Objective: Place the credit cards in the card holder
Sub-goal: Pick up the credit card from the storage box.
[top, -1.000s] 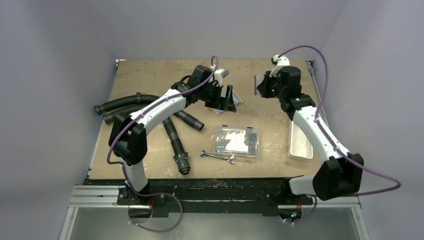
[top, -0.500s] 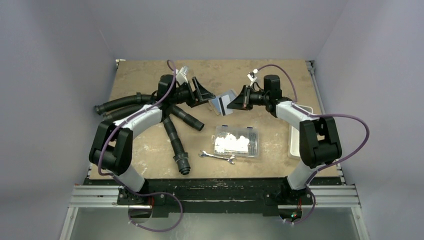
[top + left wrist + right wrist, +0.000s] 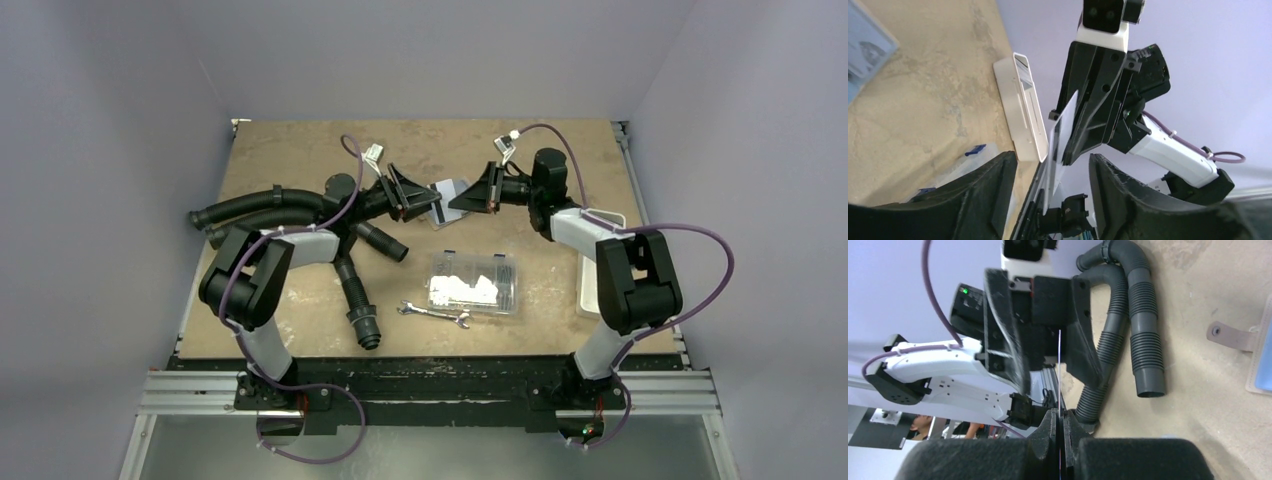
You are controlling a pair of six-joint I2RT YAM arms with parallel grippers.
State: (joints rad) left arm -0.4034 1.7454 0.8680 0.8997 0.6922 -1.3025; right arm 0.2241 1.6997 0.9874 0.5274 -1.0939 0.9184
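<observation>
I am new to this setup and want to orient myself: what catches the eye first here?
Over the far middle of the table, the right gripper holds a card between the open jaws of the left gripper. Black hoses lie at the left, and a clear box sits nearer the front.

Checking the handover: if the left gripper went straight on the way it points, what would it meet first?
The thin pale credit card, held edge-on by the shut right gripper; it would slide between the open jaws of the left gripper. Depth is hard to judge.
</observation>
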